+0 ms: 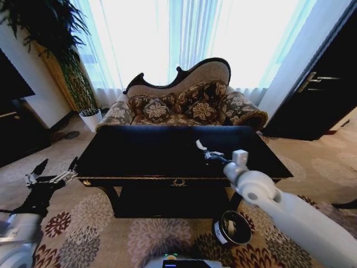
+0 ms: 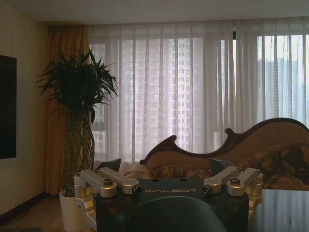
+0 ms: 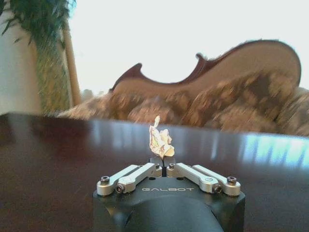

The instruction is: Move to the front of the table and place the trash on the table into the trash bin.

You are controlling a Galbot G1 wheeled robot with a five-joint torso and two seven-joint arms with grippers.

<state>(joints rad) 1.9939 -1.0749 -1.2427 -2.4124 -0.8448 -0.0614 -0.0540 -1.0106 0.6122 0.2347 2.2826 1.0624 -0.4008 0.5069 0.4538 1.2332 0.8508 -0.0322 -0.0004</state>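
The glossy black table (image 1: 145, 153) stands right in front of me. My right gripper (image 1: 205, 152) reaches over its right half, well above the top, shut on a piece of trash, a small crumpled white paper scrap (image 1: 199, 145). In the right wrist view the scrap (image 3: 161, 139) sticks up from the closed fingertips of the gripper (image 3: 162, 163) over the table top (image 3: 58, 159). The black trash bin (image 1: 231, 228) with a white label stands on the carpet below the table's front right. My left gripper (image 1: 53, 172) hangs open and empty off the table's left end; the left wrist view shows its fingers (image 2: 110, 165) spread wide.
A patterned sofa (image 1: 184, 106) with a dark curved back stands right behind the table. A tall potted plant (image 1: 83, 95) is at the back left, and a dark door (image 1: 323, 95) at the right. Flowered carpet (image 1: 150, 234) surrounds the table.
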